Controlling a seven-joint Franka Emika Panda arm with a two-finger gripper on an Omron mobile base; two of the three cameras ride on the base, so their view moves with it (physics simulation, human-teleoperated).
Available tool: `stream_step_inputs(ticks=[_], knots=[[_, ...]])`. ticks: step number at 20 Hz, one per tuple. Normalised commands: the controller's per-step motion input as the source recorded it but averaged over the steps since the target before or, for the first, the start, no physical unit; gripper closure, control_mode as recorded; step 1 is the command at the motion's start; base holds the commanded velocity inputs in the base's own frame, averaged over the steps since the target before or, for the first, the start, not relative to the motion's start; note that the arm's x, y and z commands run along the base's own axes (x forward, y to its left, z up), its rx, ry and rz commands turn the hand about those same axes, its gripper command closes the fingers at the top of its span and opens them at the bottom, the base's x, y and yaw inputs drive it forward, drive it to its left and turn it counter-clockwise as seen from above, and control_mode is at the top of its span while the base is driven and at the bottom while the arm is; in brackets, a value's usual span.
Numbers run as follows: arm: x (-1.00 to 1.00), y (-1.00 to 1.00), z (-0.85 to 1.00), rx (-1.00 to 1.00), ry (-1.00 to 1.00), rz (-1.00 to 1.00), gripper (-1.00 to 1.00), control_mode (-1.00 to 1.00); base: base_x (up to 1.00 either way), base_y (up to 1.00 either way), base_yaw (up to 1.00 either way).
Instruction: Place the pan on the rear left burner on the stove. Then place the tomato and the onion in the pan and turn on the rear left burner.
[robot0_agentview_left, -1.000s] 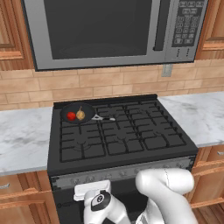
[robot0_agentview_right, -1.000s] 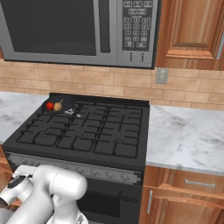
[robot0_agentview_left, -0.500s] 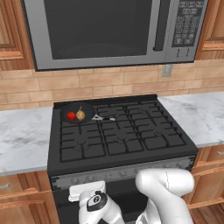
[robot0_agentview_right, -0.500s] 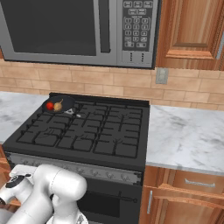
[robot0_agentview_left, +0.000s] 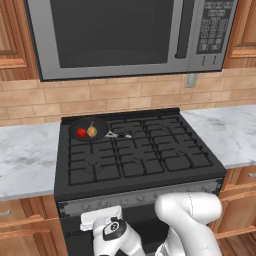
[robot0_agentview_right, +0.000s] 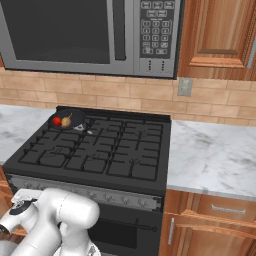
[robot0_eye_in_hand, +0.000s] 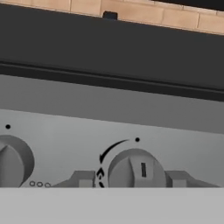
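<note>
From the left base view, the arm is bending low in front of the stove (robot0_agentview_left: 135, 155), its hand (robot0_agentview_left: 112, 231) pressing in just below the silver knob strip (robot0_agentview_left: 137, 197) at its left end. Far above and behind the hand, the pan (robot0_agentview_left: 89, 130) is sitting on the rear left burner (robot0_agentview_left: 88, 136) with the tomato (robot0_agentview_left: 81, 132) and the onion (robot0_agentview_left: 92, 131) lying side by side inside it, the silvery handle (robot0_agentview_left: 118, 134) pointing right.

From the right base view, the white arm is folding down at the stove's (robot0_agentview_right: 100, 150) front left corner, and the pan (robot0_agentview_right: 67, 119) with the tomato (robot0_agentview_right: 57, 121) and the onion (robot0_agentview_right: 66, 121) is resting at the far left corner of the grates, well beyond it.

From the hand view, the gripper (robot0_eye_in_hand: 131, 180) is closing around a round grey knob (robot0_eye_in_hand: 136, 169): one fingertip (robot0_eye_in_hand: 83, 179) is sitting on each side of the knob, not yet clasping it. A second knob (robot0_eye_in_hand: 13, 161) is showing off to the left of the gripper.
</note>
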Motion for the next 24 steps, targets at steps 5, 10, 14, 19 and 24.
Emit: stream_step_inputs(ticks=[5,10,14,19,24], knots=[[0.0,0.16,0.0,-0.15,-0.04,0.0,1.0,-1.0,0.0,0.0,0.0],[0.0,0.16,0.01,-0.27,-0.07,0.0,1.0,-1.0,0.0,0.0,0.0],[0.0,0.12,0.08,-0.36,-0.05,0.0,1.0,-1.0,0.0,0.0,0.0],[0.0,0.13,0.11,-0.47,-0.01,0.0,1.0,-1.0,0.0,0.0,0.0],[0.0,0.21,0.2,-0.57,0.0,0.0,1.0,-1.0,0.0,0.0,0.0]])
